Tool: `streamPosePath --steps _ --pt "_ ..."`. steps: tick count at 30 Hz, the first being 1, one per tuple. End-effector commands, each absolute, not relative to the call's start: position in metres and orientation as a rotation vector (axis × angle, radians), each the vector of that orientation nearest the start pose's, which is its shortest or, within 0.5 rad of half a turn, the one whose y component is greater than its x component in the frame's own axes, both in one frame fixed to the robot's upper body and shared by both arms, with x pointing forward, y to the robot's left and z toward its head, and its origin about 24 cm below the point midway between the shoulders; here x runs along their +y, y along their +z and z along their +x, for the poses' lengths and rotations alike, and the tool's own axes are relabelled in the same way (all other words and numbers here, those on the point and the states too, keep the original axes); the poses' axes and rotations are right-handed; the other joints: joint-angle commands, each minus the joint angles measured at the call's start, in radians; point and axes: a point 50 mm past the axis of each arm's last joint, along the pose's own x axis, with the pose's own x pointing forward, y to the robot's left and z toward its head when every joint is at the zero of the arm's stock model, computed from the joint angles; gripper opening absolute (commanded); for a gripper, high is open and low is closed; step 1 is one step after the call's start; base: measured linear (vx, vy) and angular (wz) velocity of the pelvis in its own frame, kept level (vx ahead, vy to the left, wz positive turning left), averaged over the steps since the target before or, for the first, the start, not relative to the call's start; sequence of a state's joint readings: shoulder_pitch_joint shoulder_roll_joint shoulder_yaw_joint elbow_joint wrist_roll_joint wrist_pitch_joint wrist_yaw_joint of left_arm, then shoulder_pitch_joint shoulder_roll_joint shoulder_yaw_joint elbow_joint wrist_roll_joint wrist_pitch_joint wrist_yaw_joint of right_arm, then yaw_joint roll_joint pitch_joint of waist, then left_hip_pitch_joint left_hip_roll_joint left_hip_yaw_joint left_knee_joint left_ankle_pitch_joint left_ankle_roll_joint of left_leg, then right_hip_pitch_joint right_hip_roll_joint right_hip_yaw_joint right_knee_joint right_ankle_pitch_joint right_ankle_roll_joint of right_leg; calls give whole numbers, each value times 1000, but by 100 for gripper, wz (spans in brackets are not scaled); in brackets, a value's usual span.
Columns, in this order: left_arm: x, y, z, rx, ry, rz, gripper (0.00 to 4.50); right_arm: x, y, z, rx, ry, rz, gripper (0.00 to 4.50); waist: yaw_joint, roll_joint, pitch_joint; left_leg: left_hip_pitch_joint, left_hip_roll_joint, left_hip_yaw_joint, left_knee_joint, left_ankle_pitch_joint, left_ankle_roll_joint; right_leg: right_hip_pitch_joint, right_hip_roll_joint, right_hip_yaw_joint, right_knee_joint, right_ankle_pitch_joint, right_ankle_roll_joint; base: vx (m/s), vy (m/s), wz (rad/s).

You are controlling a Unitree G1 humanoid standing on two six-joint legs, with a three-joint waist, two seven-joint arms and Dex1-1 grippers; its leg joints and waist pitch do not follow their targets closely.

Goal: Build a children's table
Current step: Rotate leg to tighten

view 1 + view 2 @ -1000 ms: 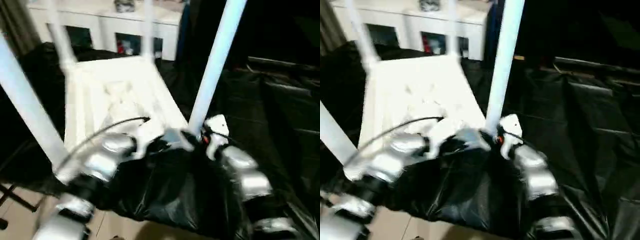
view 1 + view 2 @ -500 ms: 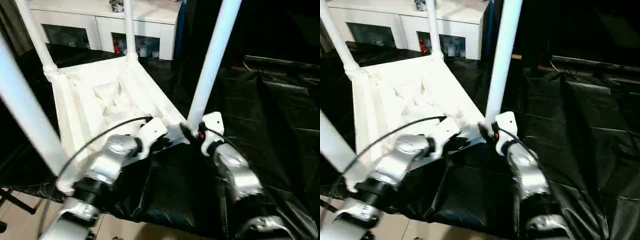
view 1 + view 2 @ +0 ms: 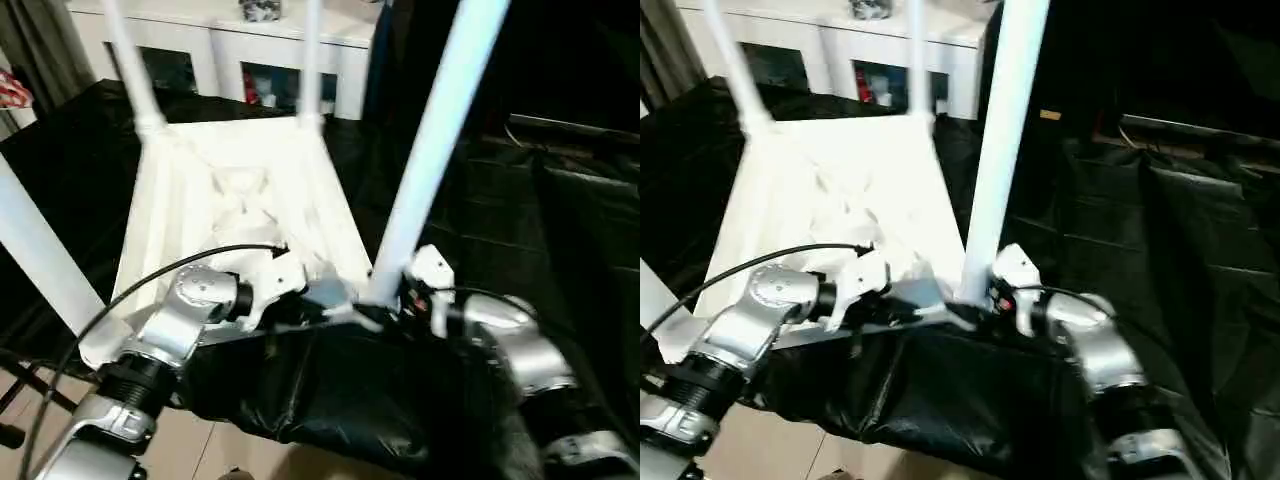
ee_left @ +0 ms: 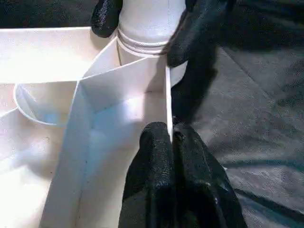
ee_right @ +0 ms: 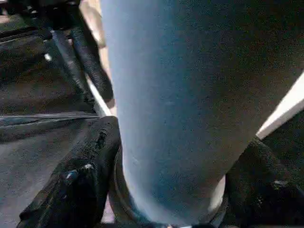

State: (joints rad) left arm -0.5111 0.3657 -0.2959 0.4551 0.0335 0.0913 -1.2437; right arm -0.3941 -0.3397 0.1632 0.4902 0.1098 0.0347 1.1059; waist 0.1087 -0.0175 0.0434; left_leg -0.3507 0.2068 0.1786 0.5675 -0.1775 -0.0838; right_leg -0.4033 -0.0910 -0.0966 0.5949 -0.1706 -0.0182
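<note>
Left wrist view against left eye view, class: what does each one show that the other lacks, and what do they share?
Left wrist view: the left end effector pinching the thin side wall of the upturned table top between its black fingers.

Left eye view: all four legs standing upward, the ribbed underside, the white cabinet behind, and both silver forearms.

Shared: the near right leg seated in its corner socket, the right end effector closed around its base, and the black sheet.
</note>
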Motion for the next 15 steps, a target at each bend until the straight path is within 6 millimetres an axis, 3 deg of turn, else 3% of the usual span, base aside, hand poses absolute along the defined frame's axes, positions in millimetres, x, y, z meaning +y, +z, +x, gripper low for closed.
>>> streamPosePath --steps 1,7,15 --pt "114 65 305 333 -1498 460 0 -137 31 283 343 1356 -166 325 3 4 -58 2 29 -1 -60 -227 60 56 -57 53 -66 -219 -201 0 0 0" --pt "115 67 309 340 -1512 476 0 -136 37 286 342 1394 -150 292 14 4 -61 4 32 -2 -59 -214 51 54 -58 52 -58 -180 -219 0 0 0" --pt "115 67 311 338 -1517 475 0 -134 38 285 337 1415 -139 264 18 5 -62 3 30 -2 -58 -215 43 56 -58 51 -61 -187 -212 0 0 0"
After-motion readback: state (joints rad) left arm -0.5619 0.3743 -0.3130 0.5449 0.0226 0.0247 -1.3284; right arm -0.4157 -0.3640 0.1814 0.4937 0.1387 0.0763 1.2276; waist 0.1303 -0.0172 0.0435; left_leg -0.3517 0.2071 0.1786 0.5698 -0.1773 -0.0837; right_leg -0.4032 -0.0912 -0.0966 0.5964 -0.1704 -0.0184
